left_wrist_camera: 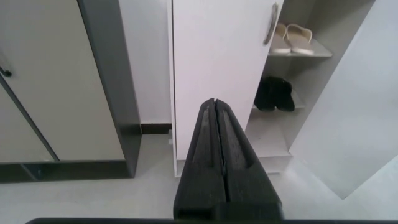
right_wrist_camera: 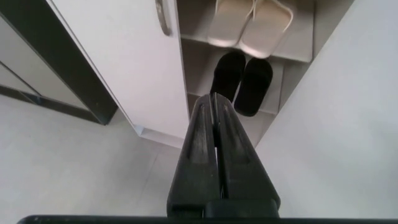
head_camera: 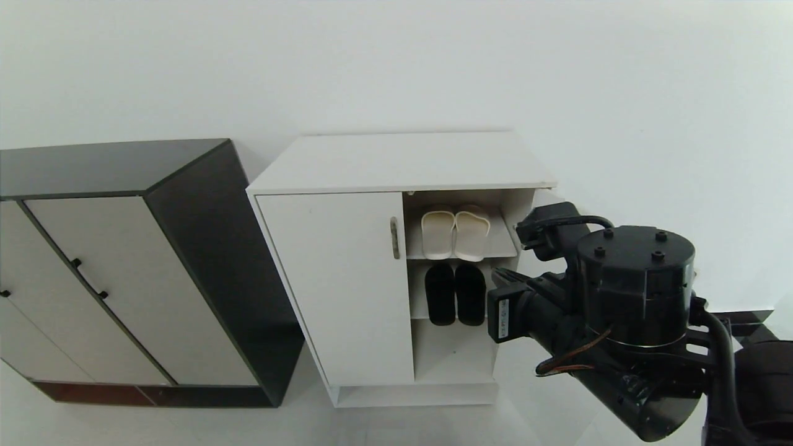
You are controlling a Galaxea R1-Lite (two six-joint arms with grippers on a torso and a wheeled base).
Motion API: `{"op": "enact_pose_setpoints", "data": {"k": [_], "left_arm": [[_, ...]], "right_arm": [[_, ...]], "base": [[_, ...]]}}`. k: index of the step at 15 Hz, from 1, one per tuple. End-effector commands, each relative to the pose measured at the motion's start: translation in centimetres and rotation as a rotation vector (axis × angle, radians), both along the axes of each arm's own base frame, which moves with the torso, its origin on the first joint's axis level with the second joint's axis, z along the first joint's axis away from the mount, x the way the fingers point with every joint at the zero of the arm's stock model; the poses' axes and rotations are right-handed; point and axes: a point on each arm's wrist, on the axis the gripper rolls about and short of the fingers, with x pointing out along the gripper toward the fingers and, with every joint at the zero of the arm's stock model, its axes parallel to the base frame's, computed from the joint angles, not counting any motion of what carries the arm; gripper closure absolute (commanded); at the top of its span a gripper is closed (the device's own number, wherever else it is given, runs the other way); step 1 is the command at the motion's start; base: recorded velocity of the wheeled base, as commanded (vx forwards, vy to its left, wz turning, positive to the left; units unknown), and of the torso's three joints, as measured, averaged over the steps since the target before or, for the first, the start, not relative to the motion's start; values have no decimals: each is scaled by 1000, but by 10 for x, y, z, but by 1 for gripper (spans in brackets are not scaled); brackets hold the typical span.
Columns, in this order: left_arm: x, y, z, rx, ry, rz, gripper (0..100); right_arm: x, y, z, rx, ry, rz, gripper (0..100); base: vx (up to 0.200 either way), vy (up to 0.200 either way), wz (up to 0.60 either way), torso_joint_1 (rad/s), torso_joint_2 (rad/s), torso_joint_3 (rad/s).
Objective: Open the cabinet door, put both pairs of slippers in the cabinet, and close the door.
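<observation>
The white cabinet [head_camera: 396, 161] stands against the wall with its right door [right_wrist_camera: 348, 124] swung open and its left door [head_camera: 341, 285] closed. A white pair of slippers [head_camera: 455, 234] lies on the upper shelf, and a black pair [head_camera: 455, 292] on the shelf below. My right gripper [right_wrist_camera: 213, 96] is shut and empty, in front of the open compartment, just short of the black pair [right_wrist_camera: 242, 78]. My left gripper [left_wrist_camera: 214, 102] is also shut and empty, held back from the closed left door. From there the white pair [left_wrist_camera: 292, 38] and black pair [left_wrist_camera: 275, 94] show past the door's edge.
A dark cabinet [head_camera: 124, 260] with light doors stands close to the left of the white one. The bottom compartment [head_camera: 452, 353] of the white cabinet holds nothing. My right arm [head_camera: 619, 297] is in front of the cabinet's right side. Pale floor lies in front.
</observation>
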Motion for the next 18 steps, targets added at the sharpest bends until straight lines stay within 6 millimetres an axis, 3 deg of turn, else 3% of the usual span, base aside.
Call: {"op": "enact_pose_setpoints", "data": {"k": [1,6,13,18], "left_arm": [[0,0,0,-3,0,0,100],[0,0,0,-3,0,2,100],[0,0,0,-4,1,2,100],[0,0,0,-3,0,2,100]], "right_arm": [[0,0,0,0,0,-1,100],[3,-1,-8,-44,8,-6,100],[2,-1,-11,-64,12,-2,100],[2,-1,-12,-78,8,-1,100]], "base": [[0,0,0,207,-515,-300],[0,0,0,203,-481,-282],[0,0,0,16,-37,-21],[0,0,-600,3,0,0]]}}
